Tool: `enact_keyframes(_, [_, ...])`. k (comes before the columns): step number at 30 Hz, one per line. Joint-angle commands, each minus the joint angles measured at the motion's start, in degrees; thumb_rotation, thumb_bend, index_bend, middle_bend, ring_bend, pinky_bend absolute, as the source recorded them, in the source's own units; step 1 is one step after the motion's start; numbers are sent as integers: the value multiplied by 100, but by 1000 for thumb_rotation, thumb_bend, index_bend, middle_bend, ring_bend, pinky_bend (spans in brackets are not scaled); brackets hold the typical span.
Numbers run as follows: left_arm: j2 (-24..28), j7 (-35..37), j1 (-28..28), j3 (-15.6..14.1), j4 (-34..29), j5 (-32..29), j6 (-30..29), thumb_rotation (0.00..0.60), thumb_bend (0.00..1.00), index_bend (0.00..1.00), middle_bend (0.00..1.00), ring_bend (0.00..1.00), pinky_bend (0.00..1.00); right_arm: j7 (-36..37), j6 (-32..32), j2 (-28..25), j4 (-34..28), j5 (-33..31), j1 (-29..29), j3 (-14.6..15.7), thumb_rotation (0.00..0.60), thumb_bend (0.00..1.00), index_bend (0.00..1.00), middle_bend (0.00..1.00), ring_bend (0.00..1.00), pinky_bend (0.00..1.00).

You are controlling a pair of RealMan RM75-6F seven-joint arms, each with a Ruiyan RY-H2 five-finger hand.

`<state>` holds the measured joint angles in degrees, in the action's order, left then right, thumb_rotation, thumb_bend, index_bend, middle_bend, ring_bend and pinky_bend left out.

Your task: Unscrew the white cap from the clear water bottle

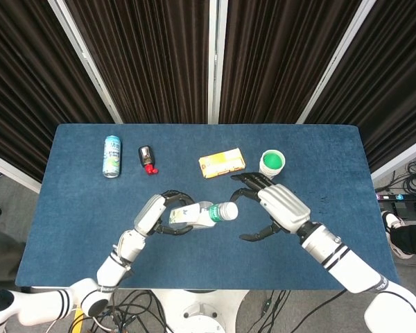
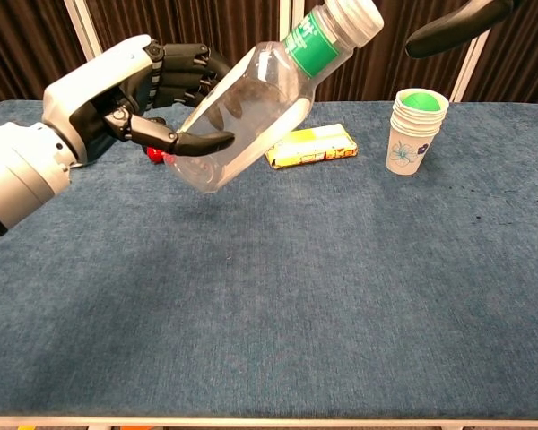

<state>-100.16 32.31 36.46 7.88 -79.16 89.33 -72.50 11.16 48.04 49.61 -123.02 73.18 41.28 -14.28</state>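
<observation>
My left hand (image 1: 154, 212) (image 2: 139, 90) grips the clear water bottle (image 1: 194, 214) (image 2: 242, 116) around its body and holds it tilted above the table, neck toward the right. A green label rings the neck, and the white cap (image 1: 227, 210) (image 2: 357, 15) is on the bottle. My right hand (image 1: 276, 207) hovers just right of the cap with its fingers spread and nothing in it. In the chest view only one dark finger (image 2: 457, 27) of that hand shows at the top right, apart from the cap.
Along the far side of the blue table (image 1: 76, 222) lie a drink can (image 1: 111, 156), a small black and red item (image 1: 147, 159) and a yellow packet (image 1: 222, 164) (image 2: 310, 145). A stack of paper cups (image 1: 272, 164) (image 2: 416, 131) stands behind my right hand.
</observation>
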Motion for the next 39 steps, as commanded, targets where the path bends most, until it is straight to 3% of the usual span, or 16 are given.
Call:
enact_keyframes(1, [-1, -6, 8, 1, -7, 1, 6, 600, 396, 612, 609, 514, 305, 2, -10, 3, 2, 20, 5, 4, 514, 0, 325, 56, 0, 0])
enact_keyframes(39, [-49, 53, 56, -32, 82, -27, 89, 600, 396, 612, 609, 514, 305, -145, 171, 52, -154, 474, -71, 129, 514, 0, 326, 56, 0, 0])
